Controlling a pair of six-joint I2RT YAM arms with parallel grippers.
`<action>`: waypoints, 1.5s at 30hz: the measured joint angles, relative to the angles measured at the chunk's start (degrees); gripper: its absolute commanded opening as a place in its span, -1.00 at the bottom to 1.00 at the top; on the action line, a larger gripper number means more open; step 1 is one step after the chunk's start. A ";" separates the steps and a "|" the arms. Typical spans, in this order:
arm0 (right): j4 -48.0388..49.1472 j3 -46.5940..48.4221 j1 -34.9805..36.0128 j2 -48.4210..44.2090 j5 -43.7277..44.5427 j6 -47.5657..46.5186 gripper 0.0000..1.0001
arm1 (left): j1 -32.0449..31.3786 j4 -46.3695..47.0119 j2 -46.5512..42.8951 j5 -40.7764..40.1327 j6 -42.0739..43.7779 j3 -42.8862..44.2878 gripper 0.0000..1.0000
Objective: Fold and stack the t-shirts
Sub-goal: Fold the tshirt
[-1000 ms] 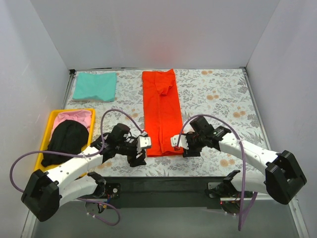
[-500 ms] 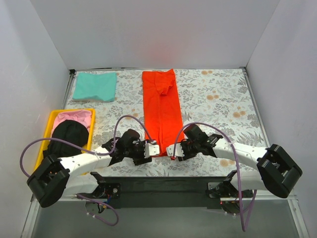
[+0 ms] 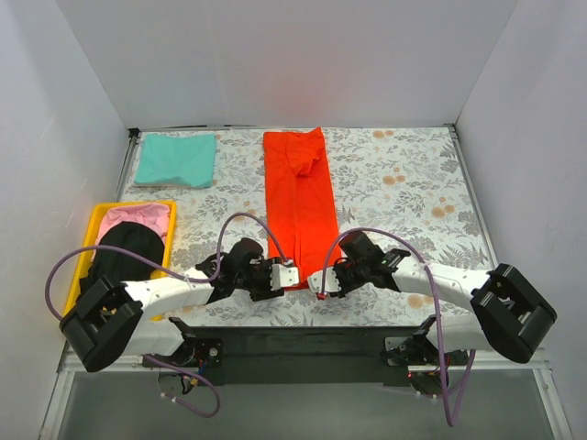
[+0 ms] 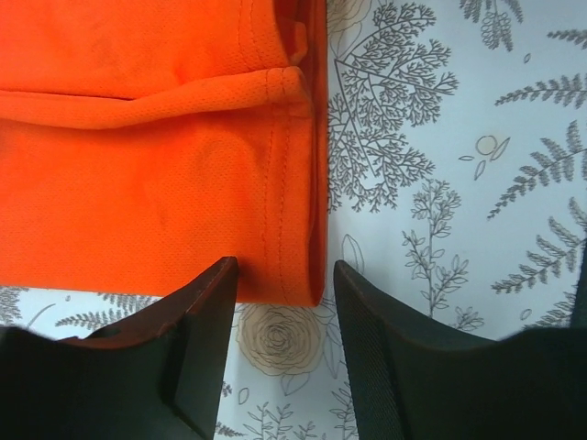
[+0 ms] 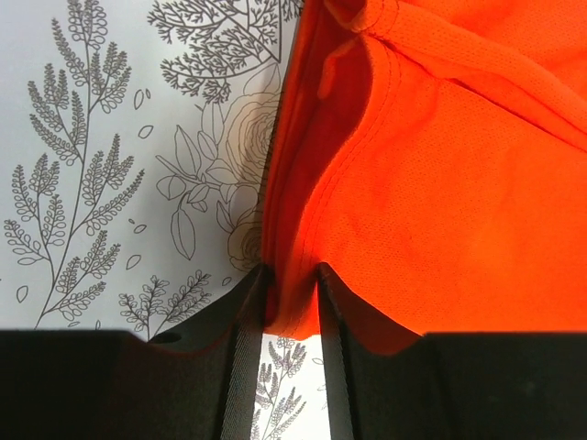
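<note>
My right gripper is closing on bright orange-red cloth t-shirt hem; left gripper gapes astride corner: lifting now risks skew.

The long t-shirt lies mid-table, folded t-shirt far-left, t-shirt pile in the near-left tray.

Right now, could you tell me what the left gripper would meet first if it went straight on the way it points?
Probably the orange-red t-shirt: its near hem corner lies between the fingers of the open left gripper, though its height is unclear.
</note>
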 measured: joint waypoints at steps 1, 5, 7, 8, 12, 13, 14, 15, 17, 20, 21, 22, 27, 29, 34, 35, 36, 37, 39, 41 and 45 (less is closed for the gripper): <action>0.28 0.04 0.00 0.33 -0.04 -0.17 -0.34 | 0.02 0.09 0.42 0.26 0.44 -0.02 -0.14; 0.31 1.03 0.00 1.86 -0.04 -1.03 -0.61 | 0.00 0.20 0.66 0.70 1.88 -0.02 -0.33; 0.35 1.42 0.02 2.64 -0.04 -1.57 -0.89 | 0.00 -0.02 1.22 1.11 2.21 0.24 -0.58; 0.35 1.60 0.00 2.99 0.00 -1.68 -0.97 | 0.00 -0.61 1.99 1.25 2.32 0.98 -0.72; 0.17 2.82 0.00 4.24 0.52 -0.96 -0.97 | 0.28 -2.21 5.57 1.70 2.40 4.31 -1.00; 0.11 2.93 -0.07 4.26 0.63 -0.72 -0.97 | 0.48 -2.54 5.64 1.79 2.27 4.50 -1.00; 0.00 2.99 -0.04 4.24 0.79 -0.57 -0.97 | 0.59 -2.75 5.57 1.90 2.08 4.55 -1.00; -0.22 3.02 0.00 4.11 0.83 -0.24 -0.97 | 0.66 -3.19 5.31 2.23 1.81 4.59 -1.00; -1.86 3.08 0.00 3.32 0.70 0.74 -0.97 | 0.68 -4.63 4.04 3.15 1.42 4.66 -1.00; -6.71 3.32 0.55 0.83 0.17 2.75 -0.97 | 0.44 -8.28 -0.04 5.51 0.94 5.31 -1.00; -8.70 3.69 1.03 -0.31 -0.09 3.50 -0.97 | 0.11 -9.88 -1.68 6.23 0.48 5.99 -1.00; -10.88 4.33 1.66 -1.77 -0.37 4.20 -0.97 | -0.20 -11.41 -3.23 7.06 -0.20 6.86 -1.00; -19.85 9.86 3.61 -10.16 -2.21 8.13 -0.97 | -0.68 -19.47 -9.66 10.01 -4.81 13.14 -1.00; -21.84 12.66 3.48 -11.96 -2.19 8.61 -0.97 | -0.68 -21.31 -12.13 10.32 -6.40 15.26 -1.00; -25.64 21.42 0.83 -8.72 -2.62 8.26 -0.97 | 0.50 -23.61 -13.29 10.69 -7.82 20.06 -1.00; -26.05 23.21 -0.09 -7.45 -2.84 7.93 -0.97 | 1.51 -23.63 -12.72 11.06 -7.76 20.94 -1.00; -26.21 24.79 -1.01 -6.27 -2.93 7.65 -0.97 | 2.75 -23.61 -12.00 11.41 -7.58 21.75 -1.00; -26.32 25.97 -1.95 -5.29 -3.08 7.15 -0.97 | 4.35 -23.54 -11.15 11.82 -7.30 22.53 -1.00; -26.88 27.89 -3.61 -3.65 -3.28 5.90 -0.97 | 7.89 -23.41 -8.83 13.07 -6.34 23.98 -1.00; -27.21 29.83 -5.51 -1.62 -3.54 4.26 -0.97 | 11.58 -23.21 -5.86 14.34 -5.09 25.92 -1.00; -27.43 33.97 -9.14 3.21 -4.17 1.22 -0.97 | 16.98 -21.44 0.37 16.22 -2.75 29.59 -1.00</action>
